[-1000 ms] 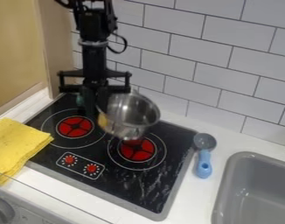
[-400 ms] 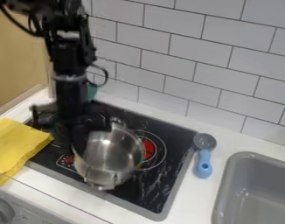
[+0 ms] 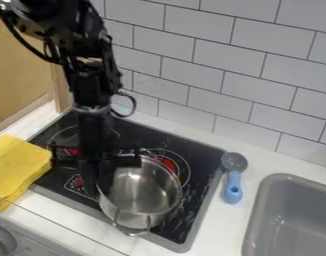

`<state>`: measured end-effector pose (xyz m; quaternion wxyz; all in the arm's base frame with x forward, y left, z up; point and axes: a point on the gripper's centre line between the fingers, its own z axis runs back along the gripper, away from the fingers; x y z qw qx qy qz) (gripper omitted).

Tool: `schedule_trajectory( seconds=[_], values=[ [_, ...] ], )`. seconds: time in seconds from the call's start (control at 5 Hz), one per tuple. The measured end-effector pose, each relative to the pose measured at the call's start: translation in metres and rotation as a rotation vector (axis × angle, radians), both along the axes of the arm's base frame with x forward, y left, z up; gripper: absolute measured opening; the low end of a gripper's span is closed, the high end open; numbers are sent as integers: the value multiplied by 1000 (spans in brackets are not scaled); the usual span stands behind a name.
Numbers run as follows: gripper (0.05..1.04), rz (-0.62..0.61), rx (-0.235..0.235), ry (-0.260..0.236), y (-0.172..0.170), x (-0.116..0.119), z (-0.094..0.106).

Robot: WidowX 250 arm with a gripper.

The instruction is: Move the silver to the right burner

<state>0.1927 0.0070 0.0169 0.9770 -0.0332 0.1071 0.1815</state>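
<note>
Now the gripper, pinching the silver pot by its left rim, has brought it rightward, near the stovetop's front edge; being forward of the right burner, it probably needs easing back.

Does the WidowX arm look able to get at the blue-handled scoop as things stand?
Probably not directly: its tool is at the rim of the silver pot, which lies between it and the scoop. Nothing covers the scoop, though.

Around the stovetop, the cloth lies at nine o'clock, scoop at three, sink at four; the pot is over it, seven o'clock from the right burner.
</note>
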Motion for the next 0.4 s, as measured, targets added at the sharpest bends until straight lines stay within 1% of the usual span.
schedule_trajectory(
  seconds=[0.2, 0.4],
  values=[
    [64, 0, -22, -11, -3, 3, -4],
    [93, -2, -17, 15, -2, 2, -6]
  ],
)
